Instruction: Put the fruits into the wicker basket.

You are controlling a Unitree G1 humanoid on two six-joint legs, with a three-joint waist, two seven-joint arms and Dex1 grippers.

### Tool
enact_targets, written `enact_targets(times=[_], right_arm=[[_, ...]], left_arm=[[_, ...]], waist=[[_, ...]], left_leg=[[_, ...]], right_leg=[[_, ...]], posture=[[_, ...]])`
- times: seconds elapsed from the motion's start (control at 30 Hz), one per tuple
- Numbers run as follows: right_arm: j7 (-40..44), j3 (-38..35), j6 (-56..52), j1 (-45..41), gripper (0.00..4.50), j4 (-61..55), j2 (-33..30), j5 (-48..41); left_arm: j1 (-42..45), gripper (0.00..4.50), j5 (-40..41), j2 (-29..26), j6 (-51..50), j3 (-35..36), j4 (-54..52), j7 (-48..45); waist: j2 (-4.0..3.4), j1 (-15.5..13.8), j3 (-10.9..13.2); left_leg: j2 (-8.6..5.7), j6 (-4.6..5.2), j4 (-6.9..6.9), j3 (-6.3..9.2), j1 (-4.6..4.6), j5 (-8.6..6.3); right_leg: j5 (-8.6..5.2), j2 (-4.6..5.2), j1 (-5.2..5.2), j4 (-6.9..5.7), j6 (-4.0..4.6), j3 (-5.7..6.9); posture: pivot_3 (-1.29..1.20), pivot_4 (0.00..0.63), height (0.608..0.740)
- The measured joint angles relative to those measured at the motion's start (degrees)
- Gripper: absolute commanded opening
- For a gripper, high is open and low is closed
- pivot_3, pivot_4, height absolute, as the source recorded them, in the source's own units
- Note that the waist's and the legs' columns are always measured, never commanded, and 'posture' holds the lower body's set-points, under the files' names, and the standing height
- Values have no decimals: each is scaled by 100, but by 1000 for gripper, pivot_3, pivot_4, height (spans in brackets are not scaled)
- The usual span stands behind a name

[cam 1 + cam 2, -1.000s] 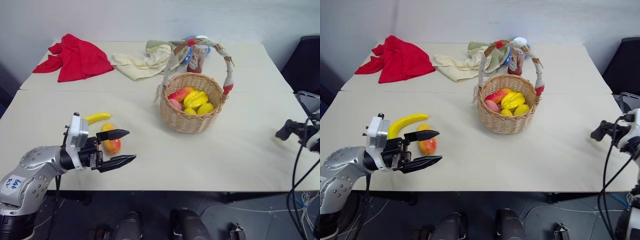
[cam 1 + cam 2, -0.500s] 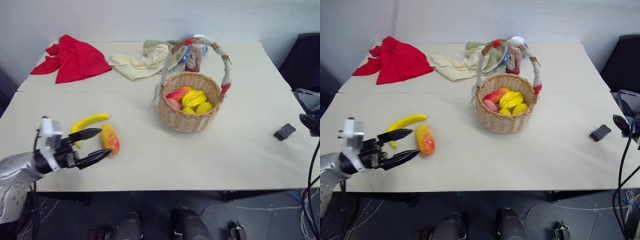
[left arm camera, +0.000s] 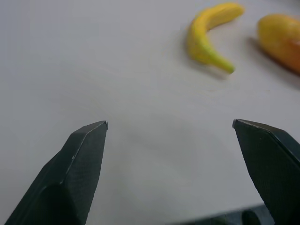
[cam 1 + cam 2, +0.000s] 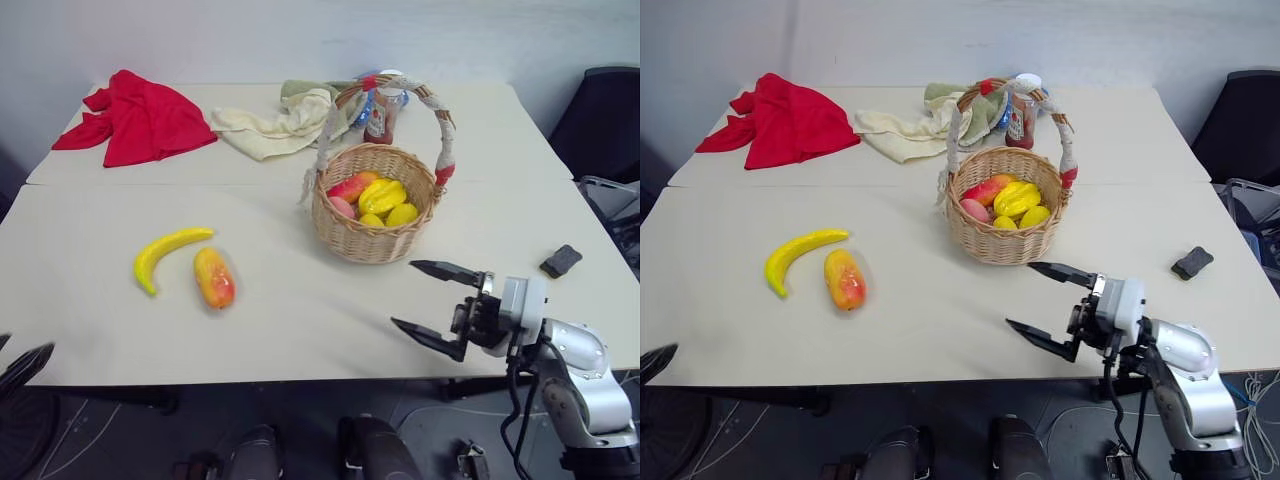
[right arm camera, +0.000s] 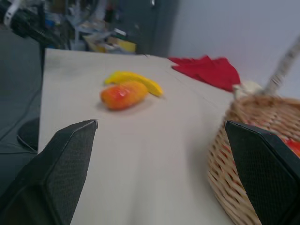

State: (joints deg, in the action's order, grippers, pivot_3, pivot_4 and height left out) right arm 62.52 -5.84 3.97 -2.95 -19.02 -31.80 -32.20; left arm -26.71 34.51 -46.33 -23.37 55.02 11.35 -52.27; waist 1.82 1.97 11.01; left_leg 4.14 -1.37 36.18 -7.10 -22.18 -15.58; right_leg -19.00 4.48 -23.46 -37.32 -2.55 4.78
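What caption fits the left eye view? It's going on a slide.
Open right gripper hovers near the wicker basket; banana and mango lie on the table.

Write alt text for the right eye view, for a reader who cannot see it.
A banana and a mango lie side by side on a pale table, apart from a wicker basket already holding fruit. The right gripper hovers open and empty near the table's front edge, just in front of the basket. A red cloth lies at the back.

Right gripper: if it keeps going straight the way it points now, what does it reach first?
Probably the mango. The right gripper, fingers open, points across bare table toward it, with the banana just behind. The wicker basket sits off to one side. Depth is uncertain.
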Motion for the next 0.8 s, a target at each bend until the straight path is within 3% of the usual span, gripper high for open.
enact_targets(times=[0.13, 0.23, 0.3, 0.4, 0.47, 0.57, 0.77, 0.8], right_arm=[[54, 309, -190, -353, 4444, -108, 87, -197], [103, 361, -438, -638, 4444, -108, 80, -358], [147, 388, -524, -854, 4444, -30, 82, -368], [163, 476, -526, -993, 4444, 125, 123, -312], [152, 540, -517, -942, 4444, 176, 170, -239], [131, 646, -495, -981, 4444, 218, 237, -89], [-179, 635, -428, -975, 4444, 224, 254, 100], [-257, 609, -433, -935, 4483, 181, 254, 131]], left_arm=[[-43, 4500, 77, -195, -730, 326, 309, 340], [4, 4500, 365, -542, -1632, 287, -38, 302], [501, 4500, 561, -759, -2090, 86, -410, 393], [1444, 4500, 692, -1167, -2529, -450, -672, 594], [2158, 4500, 571, -1457, -2767, -1209, -624, 733], [3518, 4500, 328, -1422, -2899, -2327, -344, 1027], [4717, 4500, -301, -1156, -2740, -3570, 629, 1136], [4849, 4310, -359, -1129, -2731, -3683, 760, 1095]], waist=[[30, -58, -18], [33, -83, -20], [32, -119, -20], [37, -120, -24], [17, -79, -13], [6, -21, -7], [14, 96, -5], [14, 85, -5]], left_leg=[[4, -5, -8, 17, -2, -2], [2, -8, -11, 23, -4, -4], [1, -10, -10, 25, -4, -2], [2, -15, -18, 22, -3, 1], [-2, -10, -25, 16, -5, 4], [-1, 10, -21, 8, -7, 20], [3, -18, -4, -11, -6, 34], [2, -16, -3, -10, -6, 35]], right_leg=[[-6, 7, -8, 0, 20, 12], [-9, 18, -6, 0, 26, 14], [-8, 20, -4, -1, 27, 14], [-8, 19, -5, -3, 31, 14], [-8, 18, -8, -4, 30, 13], [-7, 5, -15, -21, 29, 12], [-8, -17, -27, -38, 25, -2], [-8, -16, -27, -41, 25, -2]], posture=[[0, 150, 740], [0, 150, 740], [0, 150, 740], [0, 150, 740], [0, 150, 740], [0, 150, 740], [0, 150, 740], [0, 150, 740]])
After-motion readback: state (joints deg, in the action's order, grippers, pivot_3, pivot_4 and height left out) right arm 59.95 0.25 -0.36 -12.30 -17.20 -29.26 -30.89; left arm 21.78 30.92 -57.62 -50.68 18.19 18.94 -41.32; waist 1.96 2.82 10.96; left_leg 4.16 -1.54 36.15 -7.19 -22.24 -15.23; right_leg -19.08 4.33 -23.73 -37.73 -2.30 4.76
